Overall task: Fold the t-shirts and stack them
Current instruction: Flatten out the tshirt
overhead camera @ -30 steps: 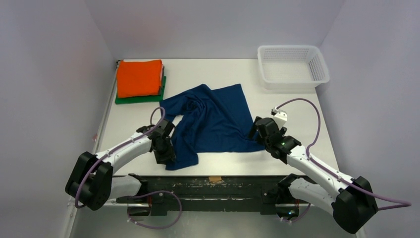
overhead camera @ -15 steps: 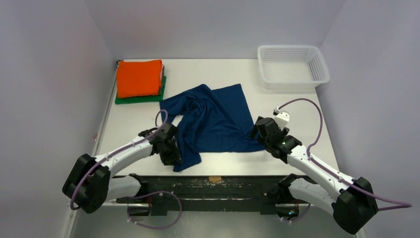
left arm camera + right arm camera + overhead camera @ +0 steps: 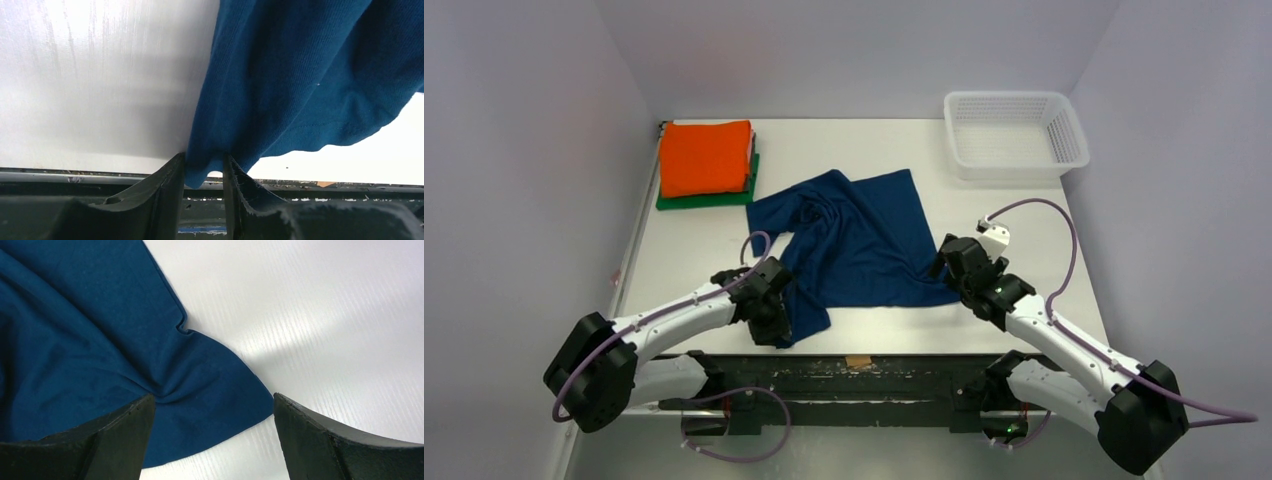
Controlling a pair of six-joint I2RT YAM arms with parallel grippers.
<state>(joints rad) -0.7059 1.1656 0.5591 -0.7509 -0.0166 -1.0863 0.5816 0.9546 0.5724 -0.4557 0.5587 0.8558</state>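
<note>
A navy blue t-shirt [image 3: 854,240] lies crumpled in the middle of the table, its print hidden. My left gripper [image 3: 776,322] is closing on its near left corner [image 3: 205,165], close to the table's front edge. My right gripper [image 3: 944,268] is open over the shirt's near right corner [image 3: 200,405], one finger [image 3: 125,435] above the cloth, the other finger [image 3: 320,435] over bare table. A folded orange shirt [image 3: 705,157] lies on a folded green one [image 3: 706,200] at the far left.
A white mesh basket [image 3: 1014,133] stands at the far right corner. The table's front edge and a black rail [image 3: 320,195] run close by my left gripper. Grey walls close in on the left, back and right.
My left gripper has moved right and toward the front edge, dragging the shirt's near left corner with it. My right gripper has barely moved.
</note>
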